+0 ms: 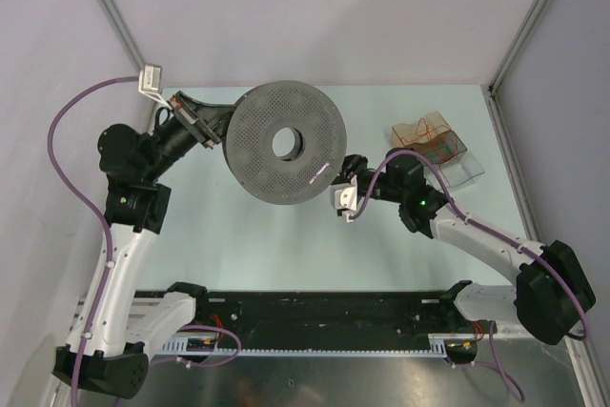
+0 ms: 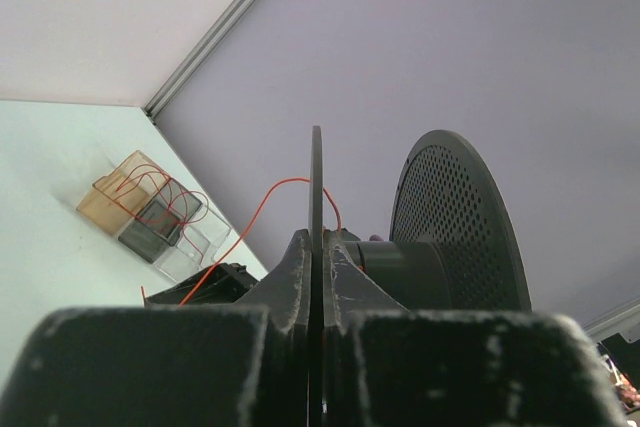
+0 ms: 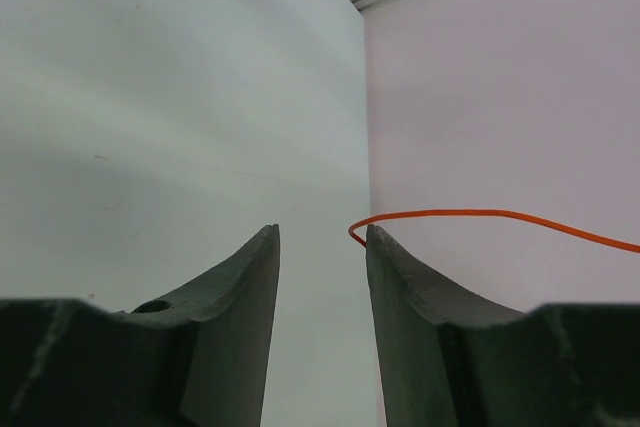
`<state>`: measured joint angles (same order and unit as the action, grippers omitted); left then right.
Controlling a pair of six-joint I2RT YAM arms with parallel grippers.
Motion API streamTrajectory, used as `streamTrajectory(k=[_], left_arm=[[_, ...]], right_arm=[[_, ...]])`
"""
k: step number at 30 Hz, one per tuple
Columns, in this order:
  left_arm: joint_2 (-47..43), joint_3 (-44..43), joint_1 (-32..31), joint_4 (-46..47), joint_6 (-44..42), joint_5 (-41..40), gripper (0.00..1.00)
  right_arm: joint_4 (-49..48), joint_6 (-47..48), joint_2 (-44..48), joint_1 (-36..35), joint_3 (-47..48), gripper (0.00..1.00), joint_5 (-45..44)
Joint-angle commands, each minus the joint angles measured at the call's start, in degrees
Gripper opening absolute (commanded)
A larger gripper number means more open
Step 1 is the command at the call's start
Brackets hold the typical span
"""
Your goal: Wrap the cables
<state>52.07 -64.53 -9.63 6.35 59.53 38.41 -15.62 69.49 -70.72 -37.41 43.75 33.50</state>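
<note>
A cable ran to the right gripper from the spool (image 1: 262, 154), whose rim the left gripper (image 2: 318, 244) clamped. Right gripper (image 3: 322, 237) stood open, cable end beside one finger, not between: needed centring before closing.

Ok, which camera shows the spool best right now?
Top external: the whole perforated spool shows face-on, centre hole visible, left gripper clamped on its rim. Left wrist sees it edge-on, near flange between the fingers, hub and far flange beyond. Right wrist shows none of it.
</note>
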Motion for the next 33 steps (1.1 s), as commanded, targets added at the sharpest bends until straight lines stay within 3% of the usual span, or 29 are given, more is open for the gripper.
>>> streamTrajectory(k=[1, 20, 24, 28, 33], left_arm=[[-1.1, -0.8, -0.3, 4.7, 1.3, 0.6, 0.00], [-2.2, 2.4, -0.3, 4.8, 3.9, 0.3, 0.00], [-2.4, 2.7, -0.3, 4.8, 4.1, 0.5, 0.00], [-2.2, 2.3, -0.3, 4.8, 3.7, -0.3, 0.00], [-1.9, 1.9, 0.2, 4.0, 2.6, -4.9, 0.00]], right_arm=[[-3.4, -0.1, -0.4, 0.1, 2.4, 0.45, 0.8], [-11.9, -3.1, -4.0, 0.8, 2.4, 0.33, 2.2], [-12.4, -3.0, -4.3, 0.8, 2.4, 0.23, 2.1], [-11.2, -4.0, -3.6, 0.8, 2.4, 0.03, 2.1], [-2.9, -5.4, -1.3, 0.6, 2.4, 0.00, 2.0]])
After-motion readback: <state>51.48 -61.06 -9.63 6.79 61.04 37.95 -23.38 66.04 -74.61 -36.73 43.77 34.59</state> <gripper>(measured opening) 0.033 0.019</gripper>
